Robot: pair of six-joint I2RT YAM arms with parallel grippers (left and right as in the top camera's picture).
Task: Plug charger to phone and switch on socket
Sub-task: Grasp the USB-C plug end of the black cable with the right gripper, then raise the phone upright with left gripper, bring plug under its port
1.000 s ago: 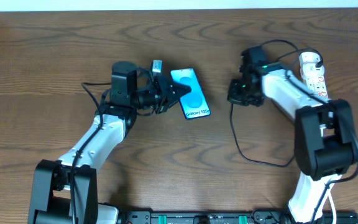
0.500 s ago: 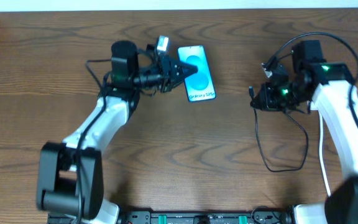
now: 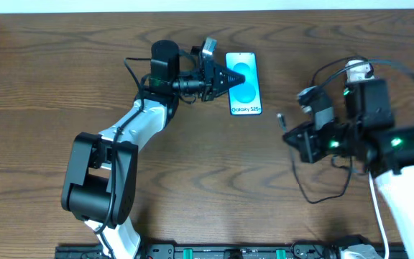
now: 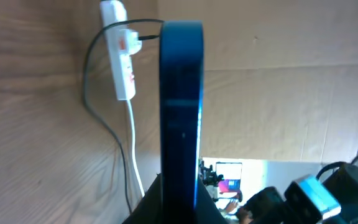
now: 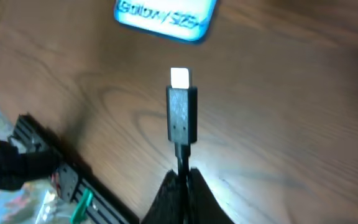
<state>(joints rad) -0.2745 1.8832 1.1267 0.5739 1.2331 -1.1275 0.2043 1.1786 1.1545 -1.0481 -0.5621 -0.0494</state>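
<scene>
Pinching the phone (image 3: 244, 83) by one long edge above the desk (image 3: 63, 65), left gripper (image 3: 223, 76) closed on it, right gripper (image 3: 288, 135) clamped on the charger (image 5: 181, 112) cable behind its connector, socket (image 3: 358, 70) far right.

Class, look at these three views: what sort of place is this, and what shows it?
Probably a robot lab bench: a left arm and right arm at a wooden table, set with a phone, charger and socket.
</scene>
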